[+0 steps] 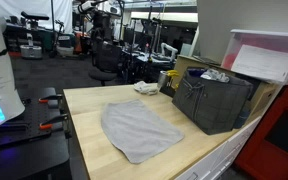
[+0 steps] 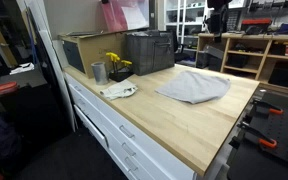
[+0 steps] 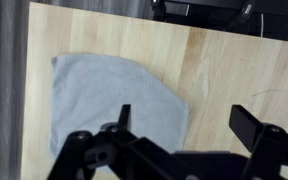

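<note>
A: Nearest, in the wrist view?
B: The tool [image 3: 184,125], dark, both fingers [image 3: 124,116] spread wide apart, nothing between them. Hangs over the desk [image 3: 229,70], touching nothing.
A: And below it?
B: A grey cloth [image 3: 114,95], laid out flat on the pale wood, with one edge just under a finger. In both exterior views, this grey cloth [image 1: 139,130] [image 2: 192,87] around the middle of the desk, well apart from all other things.
A: Farther back?
B: Seen in an exterior view: first a small crumpled white rag [image 2: 119,91] close to the front edge of the desk, then a metal cup [image 2: 98,72] and yellow flowers [image 2: 115,62] just beside each other. Behind these, a dark crate [image 2: 149,52] standing at the far end of the desk, with a brown box [image 2: 79,48] beside it. Beyond the desk, workshop shelves [image 2: 249,50], office chairs and other equipment.
</note>
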Controlling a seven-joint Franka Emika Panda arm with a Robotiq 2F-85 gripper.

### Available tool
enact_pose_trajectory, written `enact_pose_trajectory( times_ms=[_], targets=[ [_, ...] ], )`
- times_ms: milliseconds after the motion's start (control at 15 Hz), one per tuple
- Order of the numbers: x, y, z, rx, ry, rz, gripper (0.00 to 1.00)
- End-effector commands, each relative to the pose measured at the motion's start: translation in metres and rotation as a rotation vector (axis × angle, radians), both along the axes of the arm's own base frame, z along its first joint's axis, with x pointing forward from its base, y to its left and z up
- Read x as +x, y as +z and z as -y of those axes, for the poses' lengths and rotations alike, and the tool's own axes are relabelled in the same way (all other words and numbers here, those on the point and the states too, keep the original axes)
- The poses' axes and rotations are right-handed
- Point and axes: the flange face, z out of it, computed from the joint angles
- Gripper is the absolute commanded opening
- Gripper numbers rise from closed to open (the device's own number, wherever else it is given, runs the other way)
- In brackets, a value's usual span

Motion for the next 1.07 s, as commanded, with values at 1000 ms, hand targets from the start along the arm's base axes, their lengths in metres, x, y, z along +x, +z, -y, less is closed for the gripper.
enact_pose_trajectory(
  times_ms=[1000],
  targets=[
    [0.022, -0.013, 0.026, 0.013, -0.061, 0.054, 1.0]
  ],
)
